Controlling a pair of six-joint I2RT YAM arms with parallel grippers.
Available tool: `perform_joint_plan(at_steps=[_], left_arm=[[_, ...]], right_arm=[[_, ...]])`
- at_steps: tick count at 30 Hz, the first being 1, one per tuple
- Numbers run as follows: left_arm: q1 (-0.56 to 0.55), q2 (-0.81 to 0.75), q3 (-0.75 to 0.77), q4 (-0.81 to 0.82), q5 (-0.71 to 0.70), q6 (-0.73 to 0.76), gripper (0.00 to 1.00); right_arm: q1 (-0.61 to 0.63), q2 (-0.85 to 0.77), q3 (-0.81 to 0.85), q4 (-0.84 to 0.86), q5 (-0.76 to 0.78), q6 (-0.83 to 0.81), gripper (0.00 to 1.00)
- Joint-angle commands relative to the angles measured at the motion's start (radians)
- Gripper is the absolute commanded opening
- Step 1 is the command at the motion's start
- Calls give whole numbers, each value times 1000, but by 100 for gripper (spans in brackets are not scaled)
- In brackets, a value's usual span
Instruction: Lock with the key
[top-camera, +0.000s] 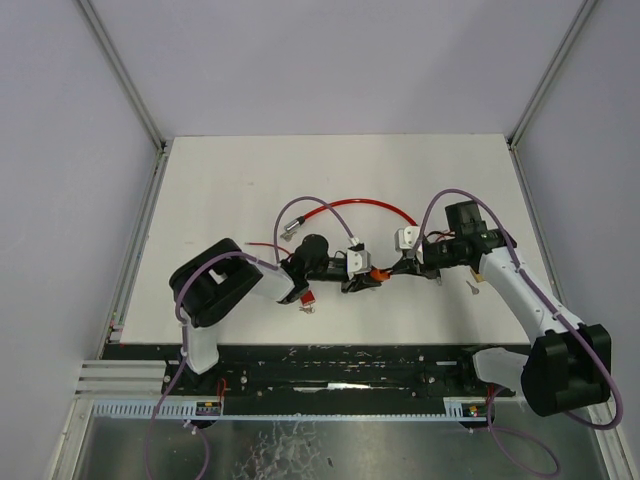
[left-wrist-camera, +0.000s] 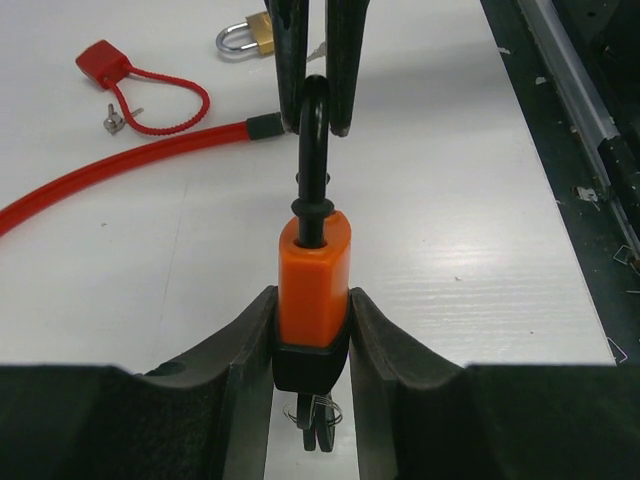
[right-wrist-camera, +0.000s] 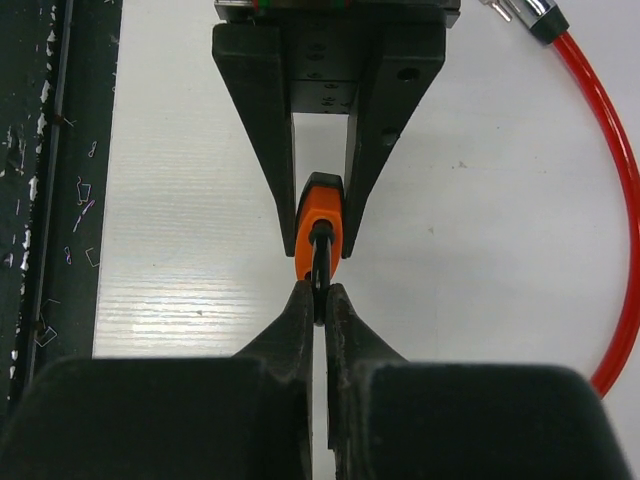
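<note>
An orange padlock (left-wrist-camera: 314, 280) with a black base is held level above the white table, and my left gripper (left-wrist-camera: 312, 330) is shut on its body. Black-headed keys (left-wrist-camera: 318, 420) on a wire ring stick out of the base, between my left fingers. The black shackle (left-wrist-camera: 313, 150) points away from the left wrist camera. My right gripper (right-wrist-camera: 320, 300) is shut on the shackle (right-wrist-camera: 320, 262), facing the left fingers (right-wrist-camera: 270, 150) across the padlock (right-wrist-camera: 320, 225). From above, both grippers meet at the padlock (top-camera: 378, 272) at the table's near middle.
A thick red cable (top-camera: 350, 203) loops behind the grippers on the white table (top-camera: 230, 190). A brass padlock (left-wrist-camera: 250, 35) and a small red padlock (left-wrist-camera: 103, 62) with a thin red loop lie beyond the right gripper. The table's black front edge (left-wrist-camera: 590, 150) runs close by.
</note>
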Motion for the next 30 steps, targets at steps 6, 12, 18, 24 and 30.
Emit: perform_joint_plan(at_steps=[6, 12, 18, 24, 30], left_arm=[[-4, 22, 30, 130, 14, -1, 0], [-4, 27, 28, 135, -27, 0, 0], [0, 29, 21, 150, -68, -3, 0], [8, 43, 26, 168, -66, -20, 0], [17, 54, 25, 197, -63, -38, 0]], right_arm=[[43, 76, 8, -23, 28, -12, 0], [43, 97, 34, -56, 20, -3, 0], [43, 110, 39, -64, 12, -5, 0], [44, 114, 25, -36, 9, 36, 0], [63, 139, 30, -27, 43, 80, 0]])
